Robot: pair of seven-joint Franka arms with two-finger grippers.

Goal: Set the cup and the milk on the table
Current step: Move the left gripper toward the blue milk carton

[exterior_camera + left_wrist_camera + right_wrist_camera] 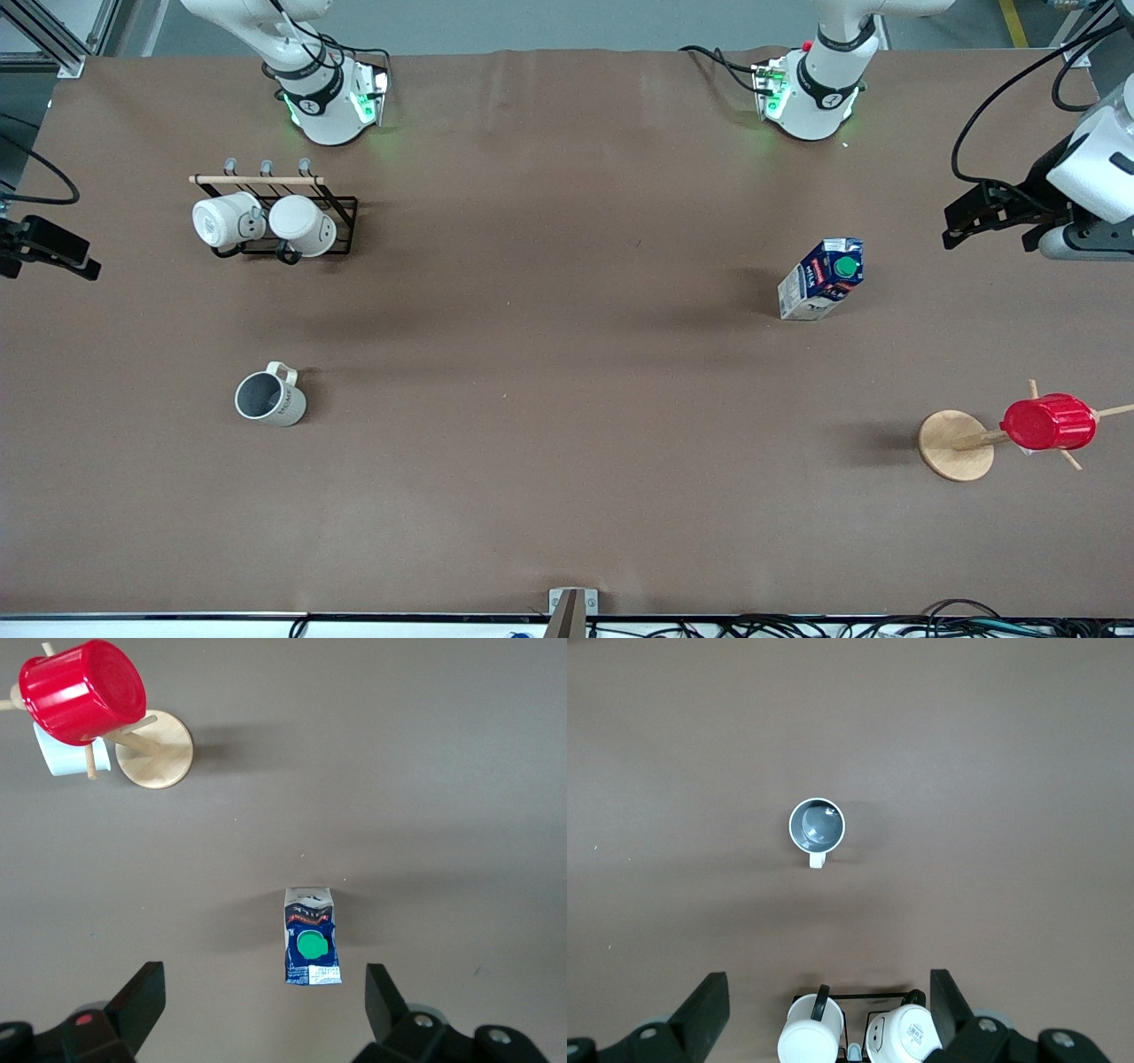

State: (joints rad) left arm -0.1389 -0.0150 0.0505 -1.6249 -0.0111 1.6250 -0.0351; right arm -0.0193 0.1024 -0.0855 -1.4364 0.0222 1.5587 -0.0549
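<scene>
Standing upright on table (567, 496), cup (269, 399) & milk (821, 280) look placed; left gripper (261, 1014), right gripper (828, 1014) hover w/ jaws apart—retreat high, avoid clipping either.

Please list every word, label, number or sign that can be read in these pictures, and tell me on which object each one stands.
No text can be read with certainty.
Cup: small dark lettering along its side, too small to read.
Milk: red label with white print, blurred; small print also near its base, unreadable.
Two white mugs on the black rack: no lettering visible.
Red cup: no lettering visible.
</scene>
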